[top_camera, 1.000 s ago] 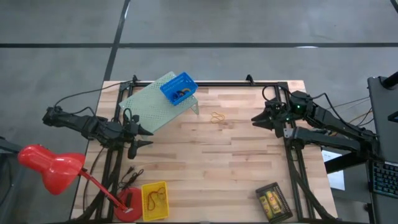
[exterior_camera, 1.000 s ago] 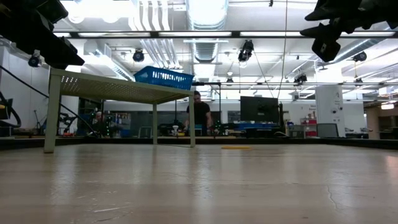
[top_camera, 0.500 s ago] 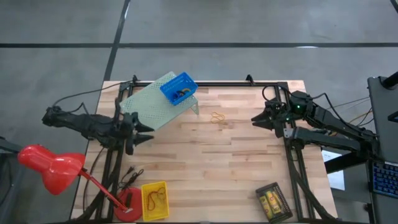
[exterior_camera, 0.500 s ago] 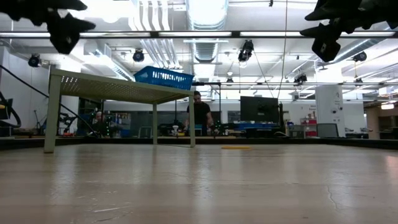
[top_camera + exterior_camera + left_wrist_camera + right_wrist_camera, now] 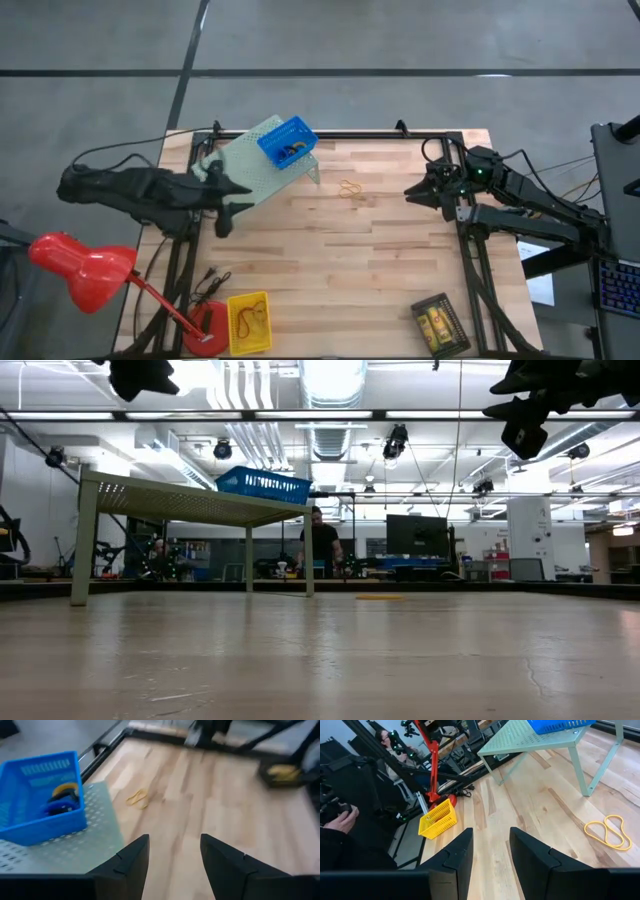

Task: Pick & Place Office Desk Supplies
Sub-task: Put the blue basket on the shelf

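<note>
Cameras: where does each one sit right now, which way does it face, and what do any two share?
High: above the table, looking straight down; both arms, left gripper, right gripper.
Low: at tabletop height, looking level into the room; both grippers hang at the top corners.
Left wrist: behind open jaws, facing the blue bin on the green riser.
Right wrist: behind open jaws, facing the yellow bin.
Shared: both wrist views and the high view show the rubber bands.
</note>
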You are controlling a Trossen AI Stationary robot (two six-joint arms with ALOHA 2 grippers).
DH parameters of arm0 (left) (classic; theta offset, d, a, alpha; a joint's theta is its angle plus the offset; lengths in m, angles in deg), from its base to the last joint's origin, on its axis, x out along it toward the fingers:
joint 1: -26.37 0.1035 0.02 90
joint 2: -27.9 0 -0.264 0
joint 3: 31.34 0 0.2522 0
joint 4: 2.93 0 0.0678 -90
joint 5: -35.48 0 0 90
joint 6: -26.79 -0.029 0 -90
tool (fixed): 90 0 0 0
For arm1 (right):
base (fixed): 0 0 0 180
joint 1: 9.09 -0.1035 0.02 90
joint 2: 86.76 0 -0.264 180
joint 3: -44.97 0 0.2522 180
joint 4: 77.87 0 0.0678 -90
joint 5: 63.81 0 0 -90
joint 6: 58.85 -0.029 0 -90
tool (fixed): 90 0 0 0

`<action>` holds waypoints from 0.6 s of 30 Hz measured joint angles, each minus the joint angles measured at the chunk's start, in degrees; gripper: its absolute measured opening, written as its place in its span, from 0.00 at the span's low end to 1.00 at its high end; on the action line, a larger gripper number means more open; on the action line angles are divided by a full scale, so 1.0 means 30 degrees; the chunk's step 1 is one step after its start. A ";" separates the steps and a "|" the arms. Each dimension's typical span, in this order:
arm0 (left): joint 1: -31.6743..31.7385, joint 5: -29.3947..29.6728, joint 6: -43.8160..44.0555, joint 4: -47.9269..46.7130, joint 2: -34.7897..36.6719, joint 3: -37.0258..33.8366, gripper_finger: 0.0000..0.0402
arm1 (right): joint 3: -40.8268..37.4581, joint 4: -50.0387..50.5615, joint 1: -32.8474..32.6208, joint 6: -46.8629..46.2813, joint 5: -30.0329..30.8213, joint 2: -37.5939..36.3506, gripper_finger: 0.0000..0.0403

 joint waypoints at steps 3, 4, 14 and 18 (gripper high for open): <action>0.1127 -0.0088 -0.0646 -0.1392 -0.2065 0.1605 0.46 | 0.0000 0.0000 0.0000 0.0000 0.0000 0.0000 0.31; 0.1590 -0.0161 -0.0646 -0.1879 -0.2705 0.2207 0.46 | 0.0000 0.0000 0.0000 -0.0005 0.0000 -0.0007 0.32; 0.9639 -0.4921 1.1227 -0.5619 -0.7283 0.7648 0.44 | 0.0000 0.0000 0.0000 0.0000 0.0000 0.0000 0.32; 1.1572 -0.5660 1.5668 -0.6631 -0.8223 0.8223 0.41 | 0.0000 0.0000 0.0000 0.0000 0.0000 0.0000 0.31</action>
